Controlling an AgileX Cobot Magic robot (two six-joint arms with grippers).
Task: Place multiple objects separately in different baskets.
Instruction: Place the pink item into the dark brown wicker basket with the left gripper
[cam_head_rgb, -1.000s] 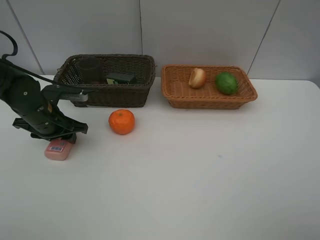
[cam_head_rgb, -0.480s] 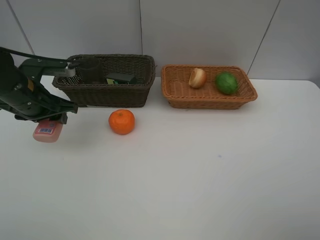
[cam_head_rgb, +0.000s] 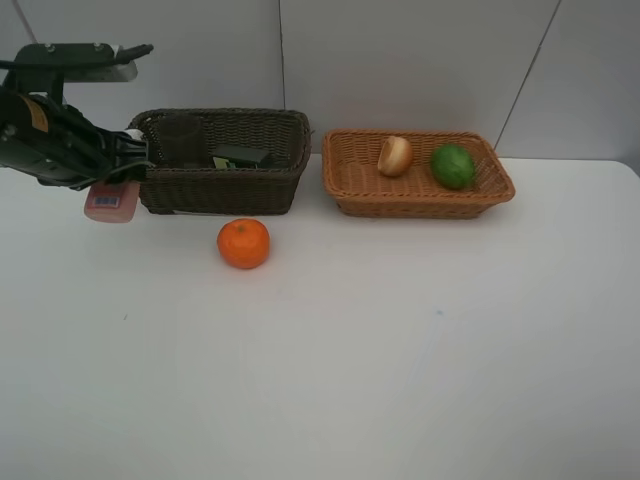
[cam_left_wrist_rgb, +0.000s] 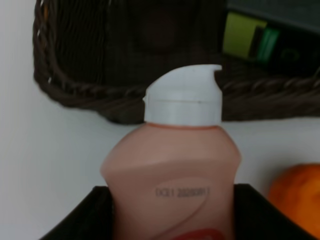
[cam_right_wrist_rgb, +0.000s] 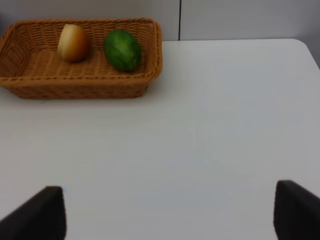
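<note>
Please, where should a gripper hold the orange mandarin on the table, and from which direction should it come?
Grip the orange mandarin across its round middle, probably coming straight down from above. It sits alone on the white table, apart from the dark basket, so both sides look free for the fingers.

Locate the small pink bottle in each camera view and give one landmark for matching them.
Exterior high: pink bottle at far left, held by the left end effector, beside the dark basket.
Left wrist: centre, white cap toward the dark basket.
Right wrist: not in view.
Shared landmark: the dark basket.
</note>
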